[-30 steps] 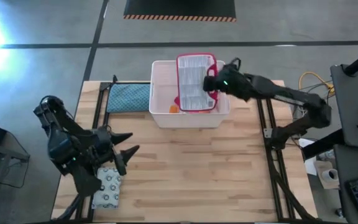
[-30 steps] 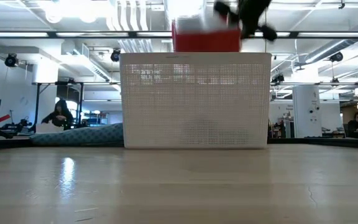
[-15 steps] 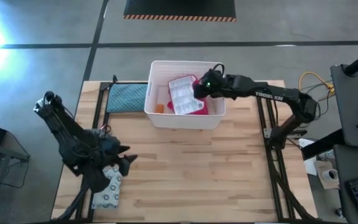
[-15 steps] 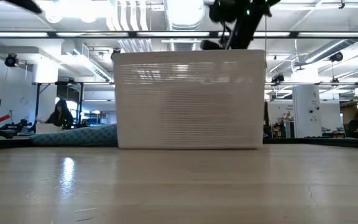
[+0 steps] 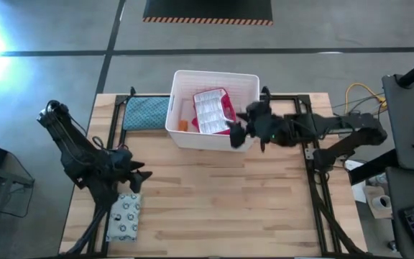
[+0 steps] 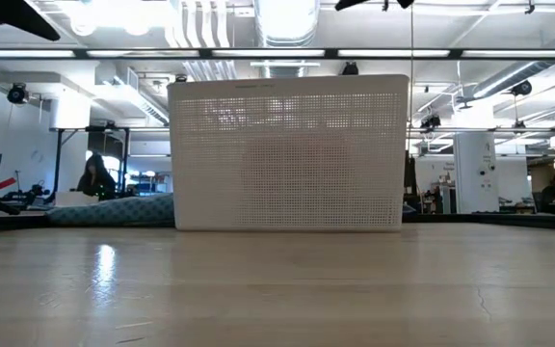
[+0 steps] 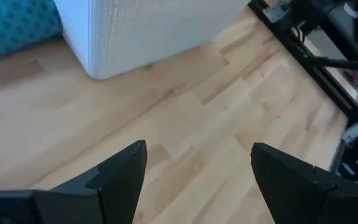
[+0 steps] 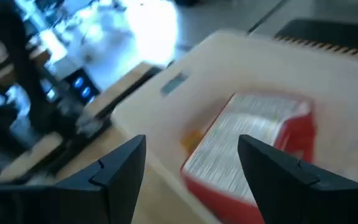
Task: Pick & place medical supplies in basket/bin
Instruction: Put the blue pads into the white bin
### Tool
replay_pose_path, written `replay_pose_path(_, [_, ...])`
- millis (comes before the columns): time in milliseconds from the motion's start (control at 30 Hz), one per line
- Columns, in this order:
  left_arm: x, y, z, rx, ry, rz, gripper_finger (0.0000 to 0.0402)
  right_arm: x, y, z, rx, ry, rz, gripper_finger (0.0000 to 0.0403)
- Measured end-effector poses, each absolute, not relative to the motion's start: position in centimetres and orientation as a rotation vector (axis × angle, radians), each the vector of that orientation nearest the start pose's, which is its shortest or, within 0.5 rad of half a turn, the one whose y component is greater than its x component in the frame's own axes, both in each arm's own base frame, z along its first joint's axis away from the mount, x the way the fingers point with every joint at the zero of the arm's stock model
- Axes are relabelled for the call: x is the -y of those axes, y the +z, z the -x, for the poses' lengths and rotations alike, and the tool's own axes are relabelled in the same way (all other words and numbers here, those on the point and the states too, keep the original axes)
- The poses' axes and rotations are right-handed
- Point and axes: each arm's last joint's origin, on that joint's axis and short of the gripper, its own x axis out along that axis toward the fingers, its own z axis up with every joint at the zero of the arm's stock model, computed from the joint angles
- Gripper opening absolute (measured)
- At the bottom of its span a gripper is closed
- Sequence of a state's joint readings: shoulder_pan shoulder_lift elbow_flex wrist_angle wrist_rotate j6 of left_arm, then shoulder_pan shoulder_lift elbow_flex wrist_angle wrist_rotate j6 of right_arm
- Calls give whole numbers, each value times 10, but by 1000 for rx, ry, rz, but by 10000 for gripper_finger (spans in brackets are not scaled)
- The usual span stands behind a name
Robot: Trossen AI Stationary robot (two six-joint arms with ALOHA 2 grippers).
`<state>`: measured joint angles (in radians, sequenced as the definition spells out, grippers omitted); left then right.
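The white slotted basket (image 5: 250, 85) stands at the table's far middle and fills the middle of the low view (image 6: 287, 154). Inside it lies the flat red-edged case (image 5: 211, 111), ribbed clear front up, also in the right wrist view (image 8: 247, 146). A small orange item (image 5: 183, 124) lies beside it. My right gripper (image 5: 237, 135) hangs open and holds nothing, above the basket's near right corner. The grey-white patterned pouch (image 5: 124, 218) lies flat near the table's near left corner. My left gripper (image 5: 141, 180) hovers open just beyond it, with only bare wood between its fingers (image 7: 197, 149).
A blue quilted cloth pad (image 5: 147, 111) lies against the basket's left side. Bare wood (image 5: 221, 201) stretches from the basket to the near edge. Black frame rails (image 5: 309, 144) run along the table's right side. People sit in the room beyond the table.
My right gripper has opened and let go of the red-edged case, which has dropped from above the rim into the basket. That gripper has then drawn back toward the near right, above the basket. The basket has slid a little toward the table's left. My left gripper has sunk and turned.
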<state>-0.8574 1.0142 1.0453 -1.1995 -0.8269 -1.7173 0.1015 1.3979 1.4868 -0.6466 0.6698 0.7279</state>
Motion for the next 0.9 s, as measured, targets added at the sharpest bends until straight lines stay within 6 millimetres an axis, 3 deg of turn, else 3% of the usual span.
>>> replay_pose_path(133, [99,317,-111,-600,526,811,269,-43,381,-293,-366,-619,-522,246])
replay_pose_path(300, [100,308,-108,-749,496,833,269,-73,345,-305,-546,-481,-609,246])
replay_pose_path(567, [119,285,-111,-1188,381,739,269,-116,285,-331,-852,-274,-695,238])
replay_pose_path(733, [136,277,-116,-1434,290,693,269,-134,257,-345,-943,-204,-703,227])
replay_pose_path(900, [149,266,-123,-1559,361,741,269,-144,231,-357,-999,-186,-699,221])
